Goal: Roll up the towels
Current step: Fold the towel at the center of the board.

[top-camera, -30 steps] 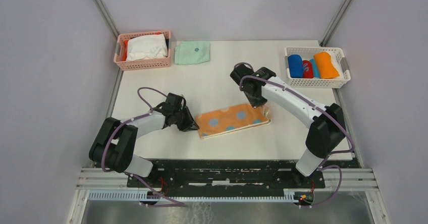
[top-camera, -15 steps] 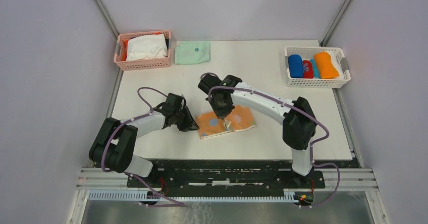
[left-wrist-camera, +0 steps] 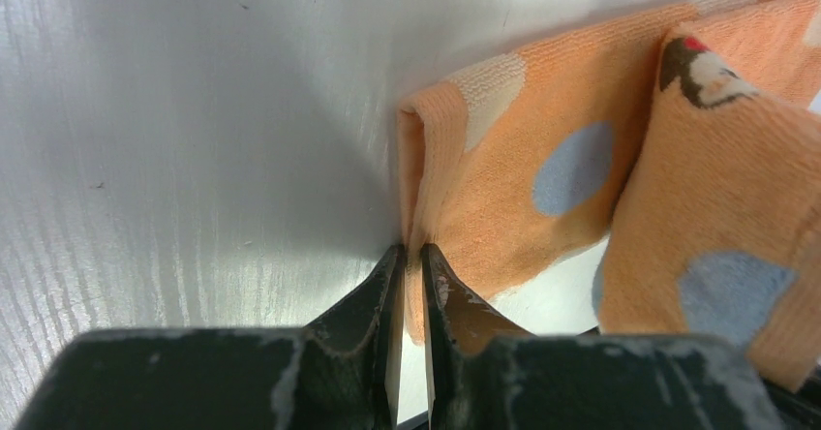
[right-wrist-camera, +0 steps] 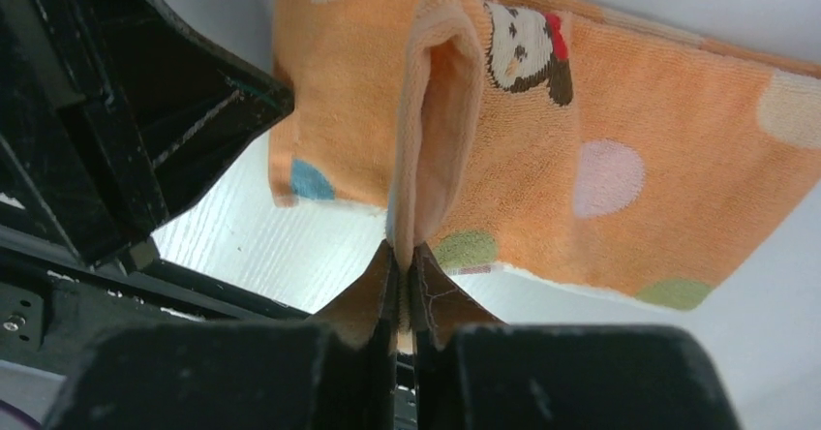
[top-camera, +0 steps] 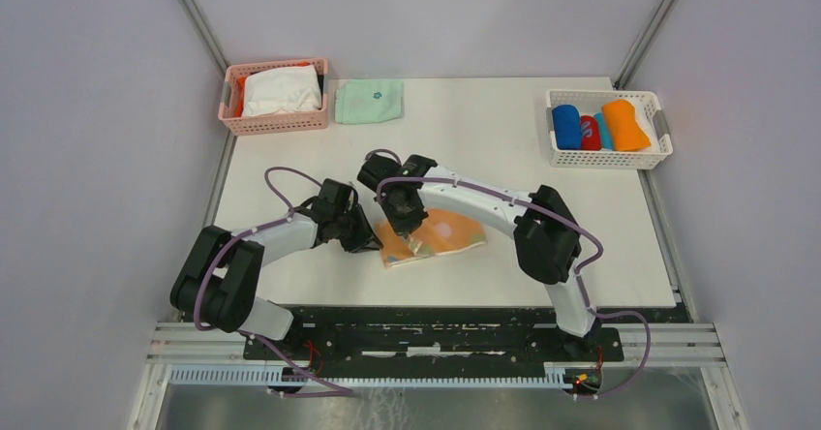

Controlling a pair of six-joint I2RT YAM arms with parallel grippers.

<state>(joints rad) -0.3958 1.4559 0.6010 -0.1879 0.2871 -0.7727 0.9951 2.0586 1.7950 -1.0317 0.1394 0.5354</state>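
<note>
Overhead, grips obscured; wrist views show left gripper (left-wrist-camera: pixel 411 249), right gripper (right-wrist-camera: pixel 405 248) each pinching dotted towel (right-wrist-camera: pixel 668 130)

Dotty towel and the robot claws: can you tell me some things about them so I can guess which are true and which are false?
1. The left claw pinches the edge of the dotted towel. True.
2. The right claw holds nothing. False: it pinches a fold of the dotted towel.
3. The mint-green cloth sits inside the pink basket. False: it lies on the table beside it.
4. A rolled blue towel lies in the white basket. True.
</note>
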